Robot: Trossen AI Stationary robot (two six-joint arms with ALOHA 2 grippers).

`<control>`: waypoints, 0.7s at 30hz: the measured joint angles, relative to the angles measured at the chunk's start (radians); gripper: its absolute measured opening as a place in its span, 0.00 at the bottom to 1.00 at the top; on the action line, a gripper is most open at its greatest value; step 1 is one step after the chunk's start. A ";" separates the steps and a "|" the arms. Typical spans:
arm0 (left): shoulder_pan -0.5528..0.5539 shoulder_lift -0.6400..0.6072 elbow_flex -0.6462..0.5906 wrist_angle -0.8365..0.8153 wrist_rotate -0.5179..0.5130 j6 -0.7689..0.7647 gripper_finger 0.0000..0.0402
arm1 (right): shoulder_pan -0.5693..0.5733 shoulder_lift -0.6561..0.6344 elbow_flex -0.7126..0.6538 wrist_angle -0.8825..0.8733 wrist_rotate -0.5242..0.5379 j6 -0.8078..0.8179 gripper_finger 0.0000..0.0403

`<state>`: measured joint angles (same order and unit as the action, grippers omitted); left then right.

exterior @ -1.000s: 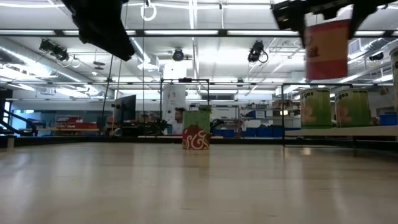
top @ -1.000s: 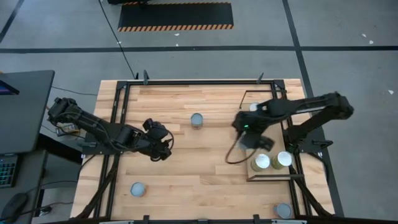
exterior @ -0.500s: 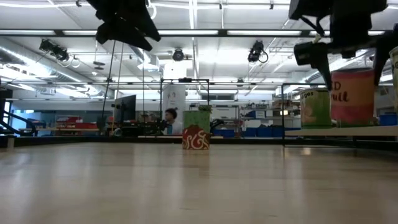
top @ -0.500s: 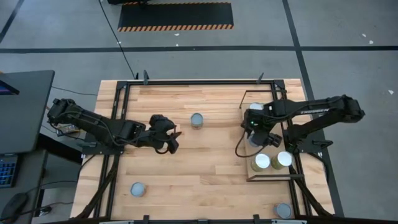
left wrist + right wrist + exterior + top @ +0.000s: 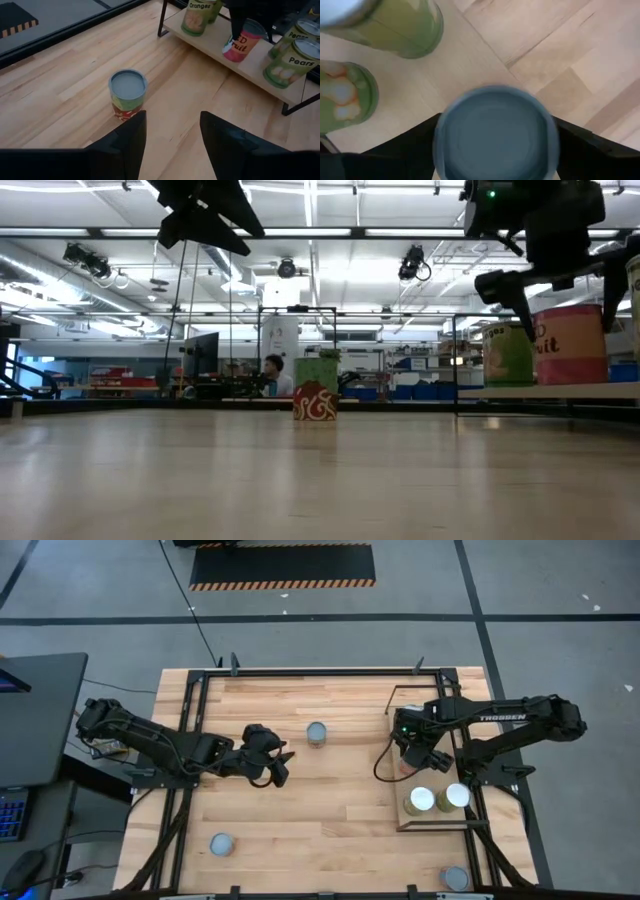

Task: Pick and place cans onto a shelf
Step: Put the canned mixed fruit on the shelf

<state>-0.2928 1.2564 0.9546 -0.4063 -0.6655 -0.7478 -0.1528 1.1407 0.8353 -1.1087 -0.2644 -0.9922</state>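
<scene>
The butcher-block table carries, at its right side, the shelf, a light-wood panel on a thin black frame. The right arm reaches over the shelf's middle, and the right gripper has its two fingers opening on either side of a pink-red fruit can; in the low view the can's base sits level with the shelf board, though whether it actually touches cannot be told. The left arm hangs over the table's left-centre, and the left gripper has its fingers spread apart with nothing between them, aimed toward a red-and-green can standing upright on the bare table near the middle. On the shelf, two pears cans stand side by side at the near end, just beside the fruit can, and an oranges can stands at the far end. Two more cans rest on the table near its front edge, one at the left and one at the right.
</scene>
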 joint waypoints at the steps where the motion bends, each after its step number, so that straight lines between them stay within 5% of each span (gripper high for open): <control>1: 0.000 0.000 0.000 0.000 0.000 0.000 0.48 | 0.000 -0.002 0.009 -0.005 0.003 0.003 0.83; 11: 0.000 0.000 0.000 0.000 0.000 0.001 0.48 | 0.020 -0.002 0.171 -0.136 0.013 0.141 0.87; 18: 0.000 0.000 0.000 -0.001 0.000 0.001 0.48 | 0.035 -0.003 0.283 -0.218 0.007 0.501 0.85; 21: 0.000 0.000 0.000 -0.001 0.002 0.001 0.48 | 0.039 -0.003 0.275 -0.244 -0.004 0.579 0.76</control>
<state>-0.2928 1.2564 0.9546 -0.4076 -0.6639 -0.7464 -0.1134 1.1378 1.1101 -1.3527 -0.2687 -0.4128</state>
